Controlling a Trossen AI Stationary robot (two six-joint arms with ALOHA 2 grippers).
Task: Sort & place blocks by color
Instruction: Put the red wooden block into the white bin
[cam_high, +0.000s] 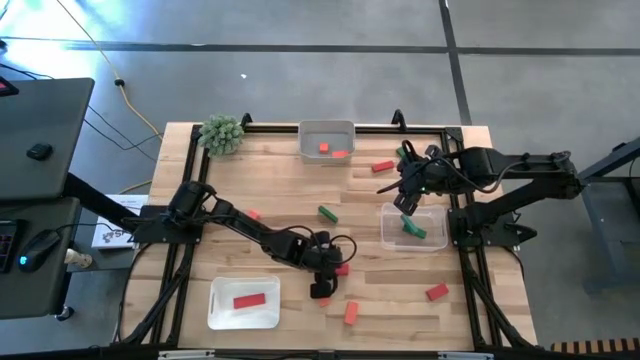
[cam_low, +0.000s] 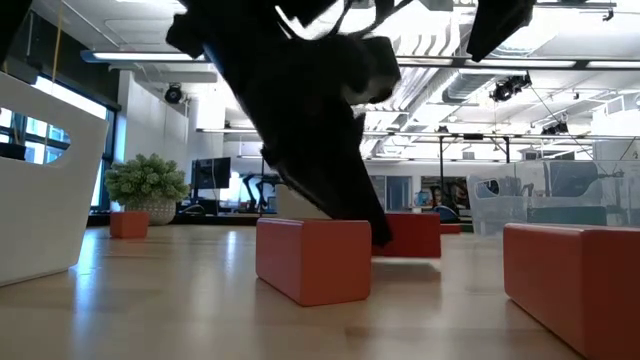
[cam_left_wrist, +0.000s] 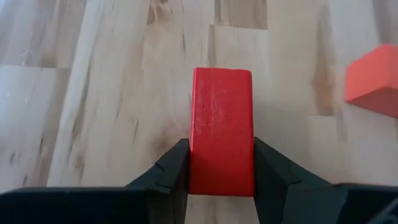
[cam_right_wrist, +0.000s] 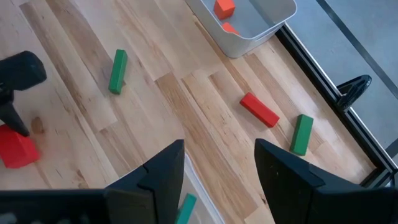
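Far left, near edge: white tray (cam_high: 222, 312) holding one red block (cam_high: 249, 300) — evidently the red bin. Just right of it, left gripper (cam_high: 327, 272) low over the table, fingers (cam_left_wrist: 171, 171) pressed against both sides of a red block (cam_left_wrist: 221, 130) that is already a little off the wood; an orange-coral block (cam_left_wrist: 373, 81) close beside. Step in hand, by the look of it: picking up a red block. Next called for: lift clear, carry left to the white tray, release beside the one already there. Middle: lone green block (cam_high: 327, 213) on bare wood. Right: right gripper (cam_high: 407, 200) hanging above the clear tray (cam_high: 388, 232) — jaws apart, empty, green block (cam_high: 414, 229) already inside.
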